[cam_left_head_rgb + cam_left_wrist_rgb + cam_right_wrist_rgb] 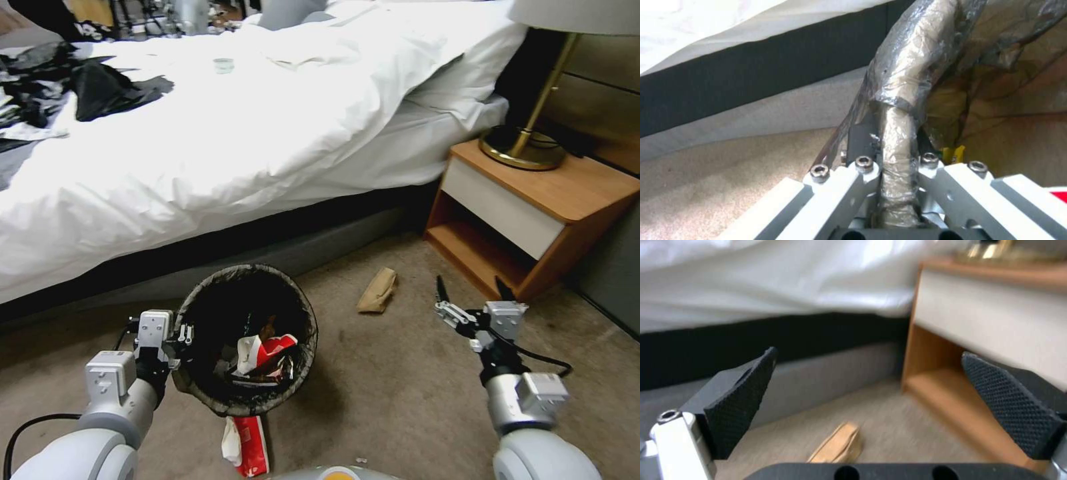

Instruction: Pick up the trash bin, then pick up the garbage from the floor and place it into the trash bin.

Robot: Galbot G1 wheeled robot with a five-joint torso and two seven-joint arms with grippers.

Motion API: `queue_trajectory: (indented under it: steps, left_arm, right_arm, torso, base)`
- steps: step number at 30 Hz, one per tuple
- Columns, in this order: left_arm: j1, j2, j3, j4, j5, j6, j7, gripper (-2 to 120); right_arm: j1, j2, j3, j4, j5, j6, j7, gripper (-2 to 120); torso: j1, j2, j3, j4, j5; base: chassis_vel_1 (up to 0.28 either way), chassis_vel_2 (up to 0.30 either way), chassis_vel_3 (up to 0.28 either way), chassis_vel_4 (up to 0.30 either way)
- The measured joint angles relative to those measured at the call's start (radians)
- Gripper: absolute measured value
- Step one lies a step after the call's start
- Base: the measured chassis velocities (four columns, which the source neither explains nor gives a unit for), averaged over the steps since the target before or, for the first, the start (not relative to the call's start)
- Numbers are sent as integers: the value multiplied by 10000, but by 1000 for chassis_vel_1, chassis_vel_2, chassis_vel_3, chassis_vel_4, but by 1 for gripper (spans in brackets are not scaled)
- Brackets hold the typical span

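Note:
The trash bin (301,313), round with a dark bag folded over its rim, hangs just above the carpet in front of me and holds red-white and dark wrappers (263,353). My left gripper (181,337) is shut on its near-left rim; the left wrist view shows the bag-covered rim (900,110) clamped between the fingers. A brown paper bag (378,290) of garbage lies on the floor by the bed. My right gripper (470,290) hovers open to its right, with the bag (840,445) low between its pads (742,400). A red-white carton (248,445) lies below the bin.
A bed (233,133) with white bedding and black clothes (100,90) spans the back. A wooden nightstand (533,207) with a brass lamp (527,143) stands close to the right gripper. Open carpet (400,387) lies between the bin and the right arm.

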Motion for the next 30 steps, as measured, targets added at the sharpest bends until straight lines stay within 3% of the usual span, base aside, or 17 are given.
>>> queue_trajectory:
  steps: [3,6,10,19,23,30]
  left_arm:
    - [53,8,-1,0,-3,-3,1,1]
    - [123,37,-20,0,-1,-20,-5,1]
    - [115,129,10,0,1,-33,-5,1]
    - [273,185,-92,0,-161,-36,-29,1]
    - [417,269,-132,0,-240,-71,-47,1]
    - [549,278,-150,0,-257,-188,-49,1]
  right_arm:
    - [691,-124,-325,-492,614,-517,282,100]
    - [1877,-324,-880,-1250,2285,-1456,769,100]
    - [2641,-392,-1106,-2026,3182,-1880,1095,100]
    - [4262,-365,-1914,-3728,4251,-2370,1693,100]
    - [5692,-91,-2540,-5543,5015,-2428,2172,100]
    - [6563,187,-2893,-7242,5316,-2448,2528,100]
  torso:
    - [0,0,0,-3,3]
    - [1,-1,1,3,2]
    - [0,-1,1,-5,1]
    - [2,-1,1,4,0]
    - [1,-1,2,2,-3]
    - [1,-1,2,-1,1]
  base:
    - [0,0,0,0]
    - [0,0,0,0]
    - [0,0,0,0]
    - [0,0,0,0]
    - [0,0,0,0]
    - [0,0,0,0]
